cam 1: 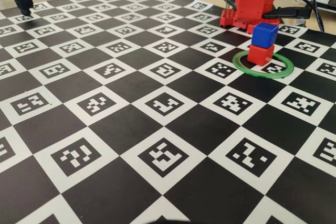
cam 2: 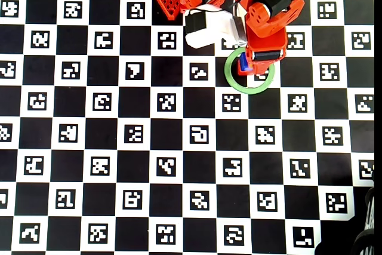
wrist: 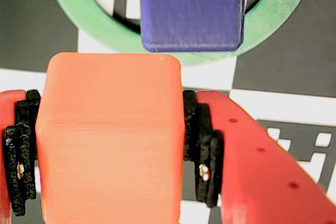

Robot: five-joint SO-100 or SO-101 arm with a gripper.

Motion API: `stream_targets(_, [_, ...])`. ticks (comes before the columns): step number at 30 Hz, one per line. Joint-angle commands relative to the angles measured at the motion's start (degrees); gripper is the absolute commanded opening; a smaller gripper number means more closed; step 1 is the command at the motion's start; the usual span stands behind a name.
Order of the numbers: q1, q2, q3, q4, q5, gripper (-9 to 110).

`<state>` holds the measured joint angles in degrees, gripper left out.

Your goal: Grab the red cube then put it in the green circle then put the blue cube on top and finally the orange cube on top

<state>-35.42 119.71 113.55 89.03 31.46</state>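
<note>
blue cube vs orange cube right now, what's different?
Colour: the blue cube is deep blue, the orange cube bright orange. State: the blue cube sits free on the red cube inside the green circle; the orange cube is clamped in the gripper. Stage: the blue cube is already stacked, the orange cube not yet. Shared: matte cubes with rounded edges.

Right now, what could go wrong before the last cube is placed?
1. The pincer holds the orange cube beside the blue cube, not over it; releasing now would miss.
2. The blue cube sits slightly off-centre on the red cube; a nudge could topple the stack out of the green circle.
</note>
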Motion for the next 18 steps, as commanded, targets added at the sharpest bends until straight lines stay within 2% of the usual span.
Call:
stream_targets(1, [-0.4,2.7,0.6,-2.1,0.2,6])
stream_targets(18, [-1.2,3.9,5.4,-3.4,2.8,5])
